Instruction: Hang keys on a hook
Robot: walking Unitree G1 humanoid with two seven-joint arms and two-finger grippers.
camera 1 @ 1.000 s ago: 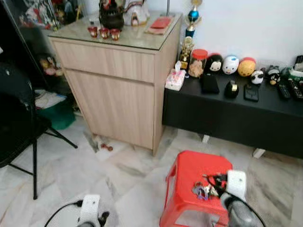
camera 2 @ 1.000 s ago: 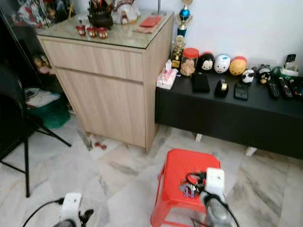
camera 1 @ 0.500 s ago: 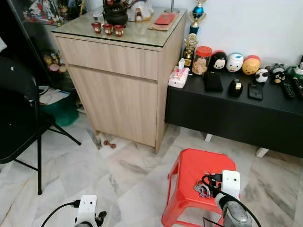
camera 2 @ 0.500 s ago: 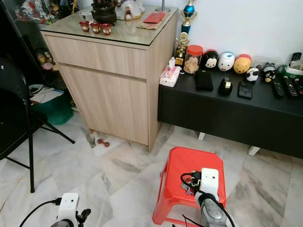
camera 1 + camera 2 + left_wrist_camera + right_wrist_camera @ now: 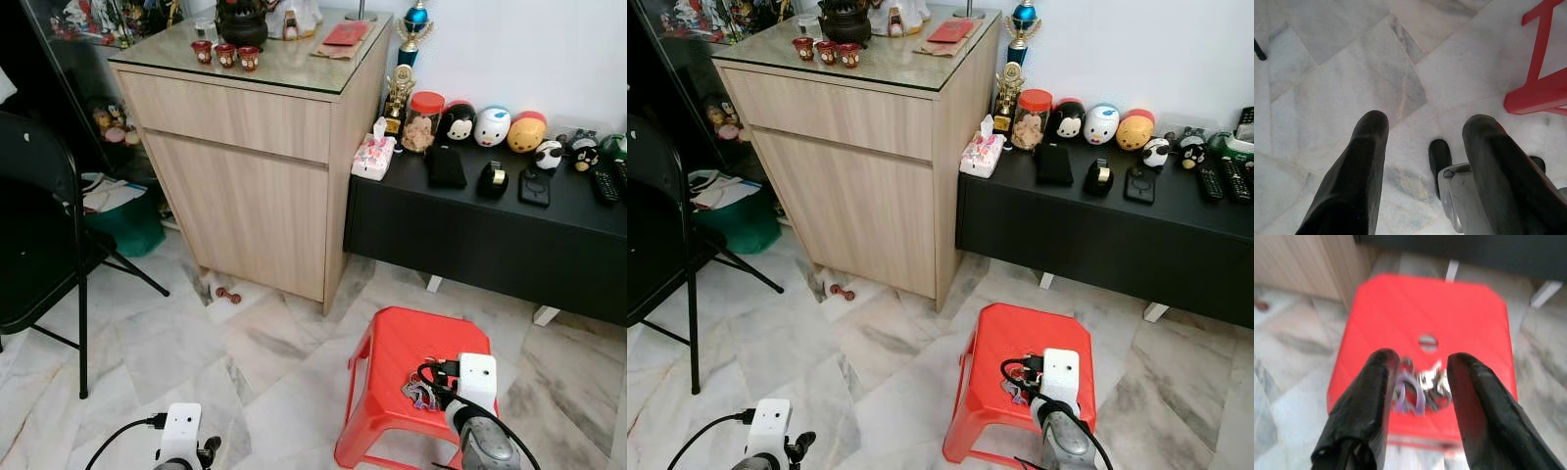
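Little has moved since half a second ago: only the head camera has shifted a bit. The right gripper [image 5: 1418, 382] is held low over the red stool [image 5: 1058, 333], fingers [image 5: 1369, 396] spread wide with the keys [image 5: 1420, 389] between them. The keys lie on the stool seat. The left gripper [image 5: 1422, 147] hangs above the marble floor [image 5: 1342, 83], fingers apart.

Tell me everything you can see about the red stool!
The red stool looks like shiny moulded plastic. It has a flat, squarish seat with clipped corners, a small round hole in the middle, and splayed legs. It stands upright on the pale marble floor, in front of the black low bench. A bunch of keys lies on its seat, between the open jaws of the right gripper.
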